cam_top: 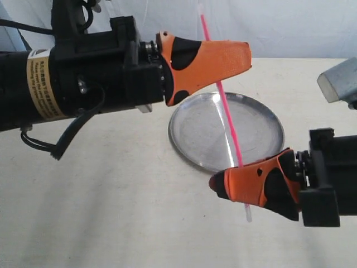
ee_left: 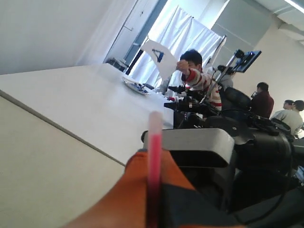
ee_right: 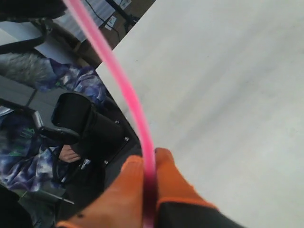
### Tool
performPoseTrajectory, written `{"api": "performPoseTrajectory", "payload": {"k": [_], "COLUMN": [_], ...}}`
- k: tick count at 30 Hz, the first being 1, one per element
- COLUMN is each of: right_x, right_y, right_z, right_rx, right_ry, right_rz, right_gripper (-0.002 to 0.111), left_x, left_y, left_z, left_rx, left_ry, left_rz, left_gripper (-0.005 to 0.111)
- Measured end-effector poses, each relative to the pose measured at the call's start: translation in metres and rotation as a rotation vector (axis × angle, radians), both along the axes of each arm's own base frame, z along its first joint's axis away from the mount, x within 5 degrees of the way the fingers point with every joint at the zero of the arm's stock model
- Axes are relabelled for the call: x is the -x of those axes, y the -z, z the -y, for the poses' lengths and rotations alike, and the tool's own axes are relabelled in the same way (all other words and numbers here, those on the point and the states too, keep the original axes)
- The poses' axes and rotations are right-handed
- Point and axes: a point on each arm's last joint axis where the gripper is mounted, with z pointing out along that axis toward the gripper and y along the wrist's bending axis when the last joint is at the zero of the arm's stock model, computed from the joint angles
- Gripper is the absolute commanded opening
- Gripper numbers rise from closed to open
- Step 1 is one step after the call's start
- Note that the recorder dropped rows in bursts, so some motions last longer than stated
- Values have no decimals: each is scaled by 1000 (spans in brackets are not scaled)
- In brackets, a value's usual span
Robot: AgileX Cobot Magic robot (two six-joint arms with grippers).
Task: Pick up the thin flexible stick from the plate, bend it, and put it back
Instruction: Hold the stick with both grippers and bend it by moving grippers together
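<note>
The thin flexible stick (cam_top: 228,120) is held in the air above the plate (cam_top: 195,131), clear of it and slanting from far left to near right. Its far part is clamped in the left gripper (cam_top: 245,58), with a whitish tip left protruding beyond the fingers. Its near part is clamped in the right gripper (cam_top: 220,183), and the other tip is seen poking out below. In the left wrist view the stick (ee_left: 154,156) is seen pinched between the closed orange fingers (ee_left: 133,190). In the right wrist view it (ee_right: 128,95) is likewise gripped between closed fingers (ee_right: 171,180).

The pick-up is judged to be done, since the stick is off the plate and shared between both grippers. The bend is judged to be barely begun. A gentle curve is visible in the right wrist view, while in the exterior view the stick appears almost straight and no kink can be made out. The bending proper and the return to the plate remain to be done. The plate lies bare on the pale surface (cam_top: 111,212), between and below the two grippers.
</note>
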Motion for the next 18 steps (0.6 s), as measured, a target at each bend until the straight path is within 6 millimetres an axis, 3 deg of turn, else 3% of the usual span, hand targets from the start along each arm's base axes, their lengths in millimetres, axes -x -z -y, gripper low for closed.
{"api": "performPoseTrajectory", "payload": {"k": [11, 18], "right_x": [24, 28], "right_y": [-8, -21], "right_z": [3, 8], "right_rx": [4, -35], "right_ry": [-66, 36], "right_rz": [91, 183], "right_gripper": [-1, -1], "left_x": [-2, 0], "left_y": [19, 25], "left_z": [-1, -2], "left_rx": [-280, -334], "left_ry": [-1, 22], "left_rz": [156, 170], "left_gripper": [0, 0]}}
